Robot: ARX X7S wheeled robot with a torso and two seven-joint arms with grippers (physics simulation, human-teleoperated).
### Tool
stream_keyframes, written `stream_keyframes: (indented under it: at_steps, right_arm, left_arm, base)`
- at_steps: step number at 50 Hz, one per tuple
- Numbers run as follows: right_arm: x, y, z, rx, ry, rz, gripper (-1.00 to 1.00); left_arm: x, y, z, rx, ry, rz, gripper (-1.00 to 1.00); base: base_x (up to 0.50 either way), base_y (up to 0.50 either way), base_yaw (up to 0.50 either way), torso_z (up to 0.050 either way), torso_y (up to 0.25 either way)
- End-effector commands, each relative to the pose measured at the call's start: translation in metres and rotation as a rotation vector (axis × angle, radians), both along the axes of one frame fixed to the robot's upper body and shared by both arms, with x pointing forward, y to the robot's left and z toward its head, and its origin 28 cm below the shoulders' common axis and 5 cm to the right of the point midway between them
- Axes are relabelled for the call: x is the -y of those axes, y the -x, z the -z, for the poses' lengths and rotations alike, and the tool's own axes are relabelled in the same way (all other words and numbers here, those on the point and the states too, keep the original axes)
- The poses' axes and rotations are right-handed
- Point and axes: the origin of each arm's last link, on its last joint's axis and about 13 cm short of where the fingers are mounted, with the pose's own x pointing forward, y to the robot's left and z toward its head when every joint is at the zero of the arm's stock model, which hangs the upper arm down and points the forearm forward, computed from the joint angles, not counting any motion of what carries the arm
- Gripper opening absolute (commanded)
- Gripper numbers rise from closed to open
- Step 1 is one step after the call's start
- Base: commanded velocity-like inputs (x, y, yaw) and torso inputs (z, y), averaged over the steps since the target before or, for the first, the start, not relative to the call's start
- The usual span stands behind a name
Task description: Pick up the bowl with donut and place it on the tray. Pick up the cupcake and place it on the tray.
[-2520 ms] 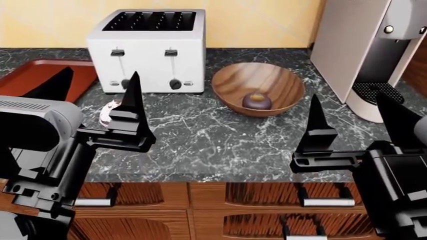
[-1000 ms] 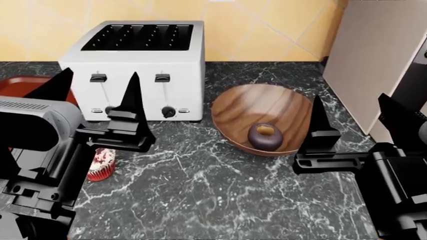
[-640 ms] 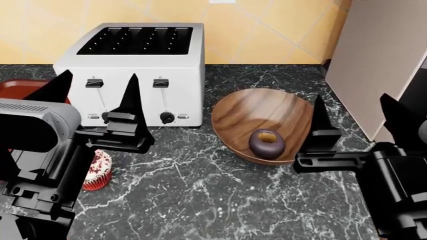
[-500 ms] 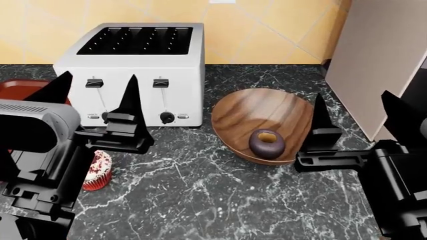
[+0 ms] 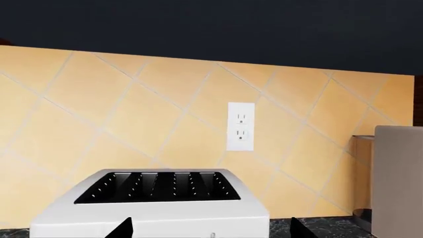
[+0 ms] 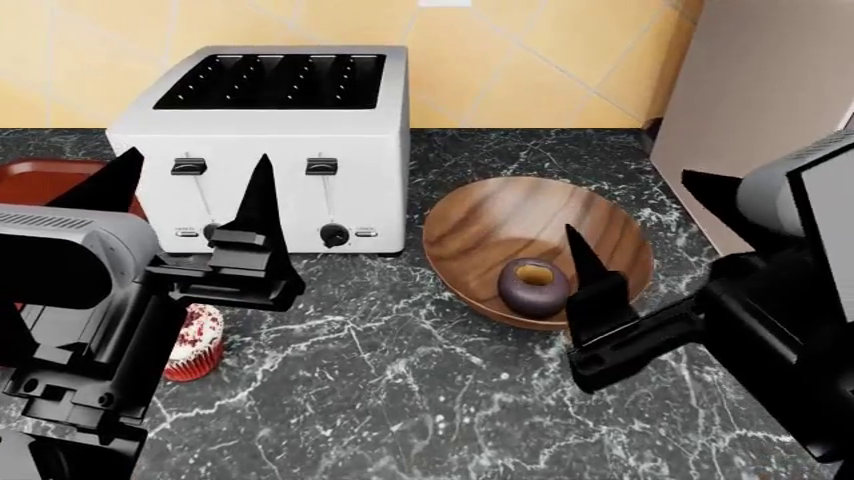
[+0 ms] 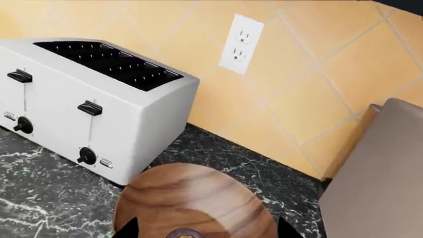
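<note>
Left wrist view: the toaster, the wall outlet and part of the grey appliance.

Head view: bowl (image 6: 534,250) with donut (image 6: 534,284) on the worktop (image 6: 400,390) — rigid, smooth wood; grip its rim. Both hands gape, empty: left hand (image 6: 180,210), right hand (image 6: 647,225).

Right wrist view: the bowl is still ahead, beyond the tips.

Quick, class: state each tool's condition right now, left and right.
Left tool: open, holding nothing.
Right tool: open, empty, short of the wooden bowl.

A white four-slot toaster (image 6: 274,140) with two levers and two knobs stands at the upper left on a dark marbled counter (image 6: 400,380), a white wall outlet (image 5: 240,126) sits on the yellow tiled wall (image 5: 132,114), and a grey appliance (image 6: 747,100) fills the upper right.
</note>
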Motion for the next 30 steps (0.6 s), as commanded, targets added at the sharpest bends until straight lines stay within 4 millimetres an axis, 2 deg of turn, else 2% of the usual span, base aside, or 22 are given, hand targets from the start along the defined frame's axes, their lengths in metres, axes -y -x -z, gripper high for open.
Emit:
stream_keyframes:
  at_steps: [1,12,30]
  right_arm:
    - [0.006,-0.005,-0.018,-0.151,0.107,-0.045,1.0]
    - [-0.003,-0.022,-0.033,-0.272,0.228,-0.075,1.0]
    - [-0.036,-0.065,-0.051,-0.35,0.463,-0.127,1.0]
  left_arm:
    - [0.0,0.0,0.001,-0.002,0.002,0.001,1.0]
    - [0.001,0.002,0.0,-0.004,0.001,0.003,1.0]
    - [0.0,0.001,0.002,-0.006,0.01,0.002,1.0]
  base:
    - [0.0,0.0,0.0,0.0,0.0]
    - [0.0,0.0,0.0,0.0,0.0]
    - [0.0,0.0,0.0,0.0,0.0]
